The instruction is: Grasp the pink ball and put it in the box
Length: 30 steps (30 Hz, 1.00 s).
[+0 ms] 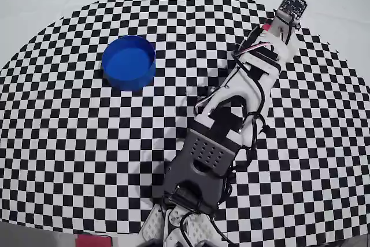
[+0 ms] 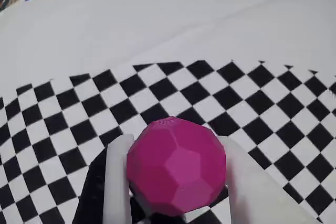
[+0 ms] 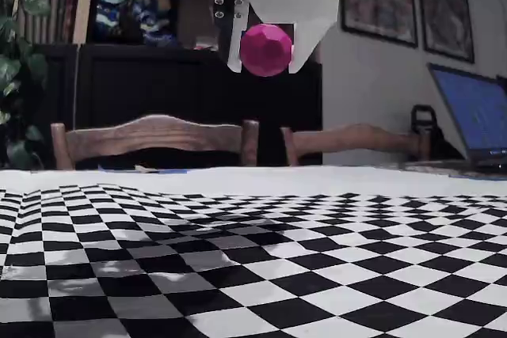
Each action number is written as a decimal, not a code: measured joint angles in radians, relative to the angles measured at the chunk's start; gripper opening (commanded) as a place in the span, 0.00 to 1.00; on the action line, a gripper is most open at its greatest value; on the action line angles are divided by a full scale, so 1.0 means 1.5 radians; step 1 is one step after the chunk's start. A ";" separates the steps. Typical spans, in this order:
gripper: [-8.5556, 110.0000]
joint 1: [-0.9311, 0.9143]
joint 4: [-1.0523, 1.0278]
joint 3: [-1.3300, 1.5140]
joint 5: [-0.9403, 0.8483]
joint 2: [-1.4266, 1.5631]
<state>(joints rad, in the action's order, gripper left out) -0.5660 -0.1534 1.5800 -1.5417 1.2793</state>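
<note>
I've got the pink ball (image 2: 176, 167) clamped between the two white fingers (image 2: 116, 182) of the gripper (image 2: 176, 182), fingers narrowed onto it, one pad on its left side, the other on its right in the wrist view. It's a faceted sphere, so no long axis and no real heading to report; flat facets face the wrist cam.

In the fixed view the ball (image 3: 265, 50) hangs high, well clear of the checkered cloth (image 3: 238, 275), w/ the gripper (image 3: 265, 57) wrapped round it from above and both sides. Ball sits low in the fingers, its bottom about level w/ the tips.

In the overhead view the arm (image 1: 231, 120) reaches from the near edge toward the far right of the checkered cloth (image 1: 69, 143); gripper end (image 1: 286, 24) is out by the cloth's far-right rim. Can't see the ball itself there, the wrist hardware covers it.

The box (image 1: 129, 62), a round blue tub, stands upright far left on the cloth, well apart from the gripper. Its blue floor is bare.

Chairs (image 3: 154, 138) and a laptop (image 3: 471, 112) sit beyond the table in the fixed view.
</note>
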 measured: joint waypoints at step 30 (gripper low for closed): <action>0.07 0.057 0.000 0.171 0.000 0.177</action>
<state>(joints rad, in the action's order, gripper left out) -0.4801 -0.1534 1.8362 -1.5417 1.5447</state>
